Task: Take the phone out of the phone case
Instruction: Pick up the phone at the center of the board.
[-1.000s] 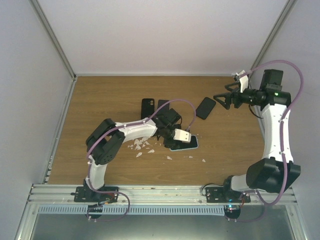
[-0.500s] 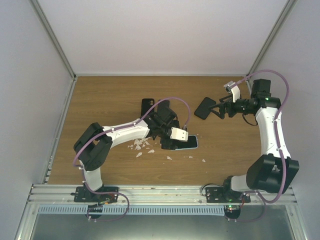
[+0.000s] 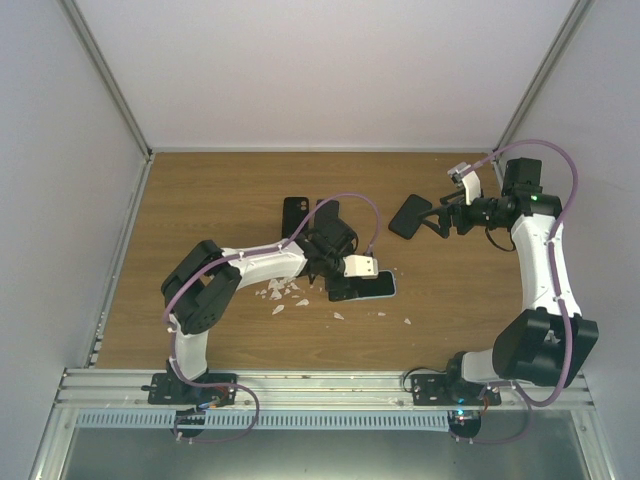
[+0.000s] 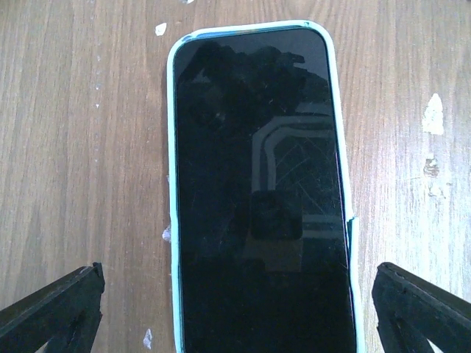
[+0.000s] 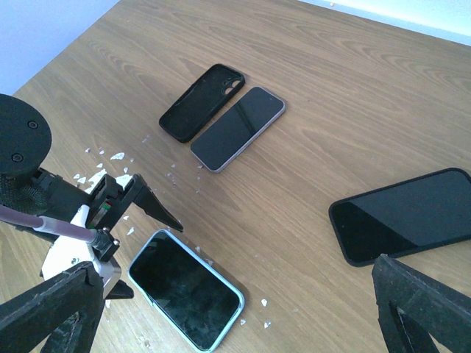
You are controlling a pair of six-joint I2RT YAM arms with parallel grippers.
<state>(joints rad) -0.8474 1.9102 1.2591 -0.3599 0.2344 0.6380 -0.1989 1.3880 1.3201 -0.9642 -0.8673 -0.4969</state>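
Note:
The phone (image 4: 257, 191), black screen up, lies flat on the wooden table inside a pale blue phone case (image 4: 171, 220). The top view shows the phone (image 3: 372, 287) near the middle of the table, and the right wrist view shows the phone (image 5: 184, 298) at the bottom. My left gripper (image 4: 235, 294) is open and straddles the phone's near end, both fingers well clear of the case sides. Its fingers (image 5: 151, 202) also show from the right wrist. My right gripper (image 3: 437, 220) hangs open and empty over the table at the right.
A black-cased phone (image 3: 409, 215) lies just left of the right gripper. At the back, an empty black case (image 5: 202, 101) and a bare grey phone (image 5: 238, 129) lie side by side. White chips (image 3: 280, 290) are scattered left of the blue case. Grey walls enclose the table.
My left gripper has opened wide around the cased phone's end, and its arm has shifted slightly. The right arm lowered towards the black-cased phone, then held still.

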